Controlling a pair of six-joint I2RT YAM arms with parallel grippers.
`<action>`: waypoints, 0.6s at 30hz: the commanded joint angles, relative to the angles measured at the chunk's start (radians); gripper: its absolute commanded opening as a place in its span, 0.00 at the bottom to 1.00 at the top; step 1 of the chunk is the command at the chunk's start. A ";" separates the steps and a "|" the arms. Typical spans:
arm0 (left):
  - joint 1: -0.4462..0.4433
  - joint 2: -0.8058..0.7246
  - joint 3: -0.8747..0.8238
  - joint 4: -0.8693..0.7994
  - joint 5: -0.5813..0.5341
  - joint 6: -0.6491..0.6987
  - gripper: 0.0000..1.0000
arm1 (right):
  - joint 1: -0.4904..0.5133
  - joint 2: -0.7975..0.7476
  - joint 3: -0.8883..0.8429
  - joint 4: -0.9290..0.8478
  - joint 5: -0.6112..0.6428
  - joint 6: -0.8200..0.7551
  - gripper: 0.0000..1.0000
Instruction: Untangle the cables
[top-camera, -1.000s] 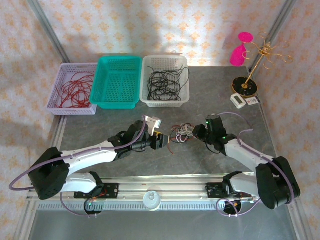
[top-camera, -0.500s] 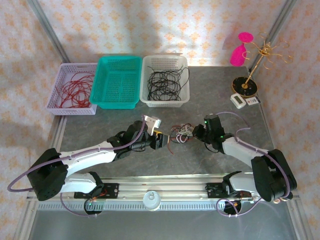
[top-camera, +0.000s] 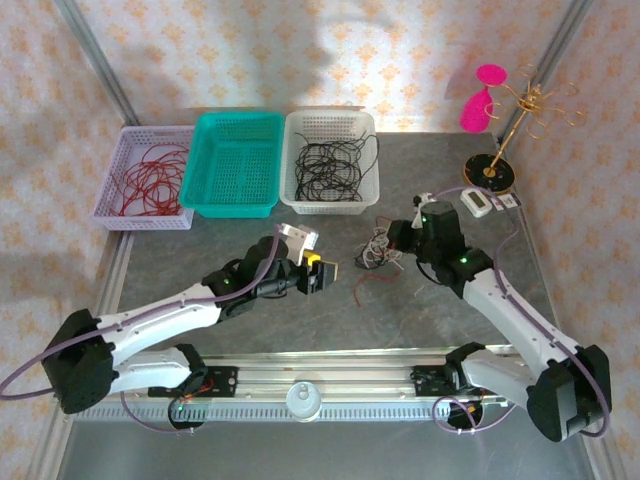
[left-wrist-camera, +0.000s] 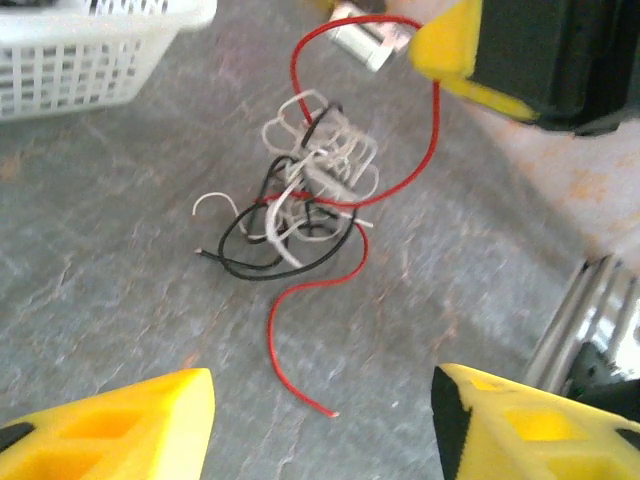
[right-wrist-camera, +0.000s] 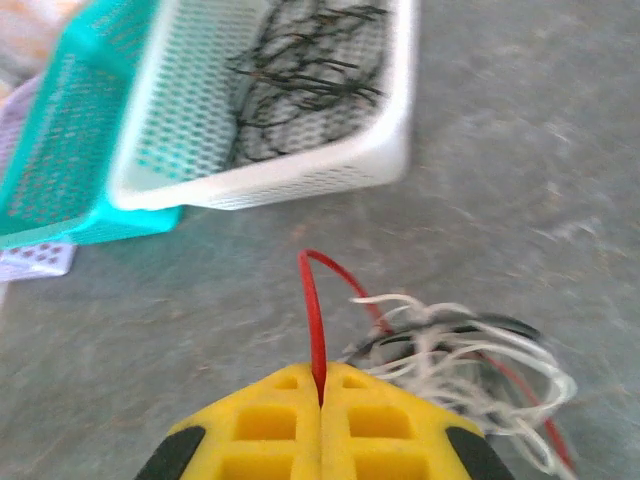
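Note:
The cables (top-camera: 377, 248) form a small clump of white, black and red cords on the grey table between the arms. My right gripper (right-wrist-camera: 320, 385) is shut on a red cable (right-wrist-camera: 312, 310) that arches up out of the clump (right-wrist-camera: 470, 350). In the top view the right gripper (top-camera: 393, 240) sits just right of the clump. The red cable's loose tail (top-camera: 366, 286) trails toward the near side. My left gripper (top-camera: 328, 273) stands open to the left of the clump, apart from it. In the left wrist view the clump (left-wrist-camera: 310, 190) and the red tail (left-wrist-camera: 300, 300) lie ahead of the left gripper (left-wrist-camera: 320, 430), nothing between its fingers.
Three baskets line the back: a lilac basket (top-camera: 112, 190) with red cords, an empty teal basket (top-camera: 235, 205), and a white basket (top-camera: 332, 202) with black cords. A gold stand (top-camera: 495, 170) and a small white device (top-camera: 478, 203) stand at the back right.
The right gripper closed on the red cable and pulled the clump back and to the right. The left gripper opened wider and rose a little.

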 joint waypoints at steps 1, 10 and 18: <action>0.000 -0.049 0.075 -0.077 -0.006 0.067 0.72 | 0.063 -0.010 0.084 -0.072 -0.063 -0.103 0.00; 0.110 -0.045 0.216 -0.321 0.197 0.291 0.88 | 0.123 -0.004 0.203 -0.049 -0.308 -0.283 0.00; 0.135 -0.034 0.232 -0.287 0.277 0.409 0.88 | 0.123 0.068 0.263 -0.090 -0.464 -0.387 0.00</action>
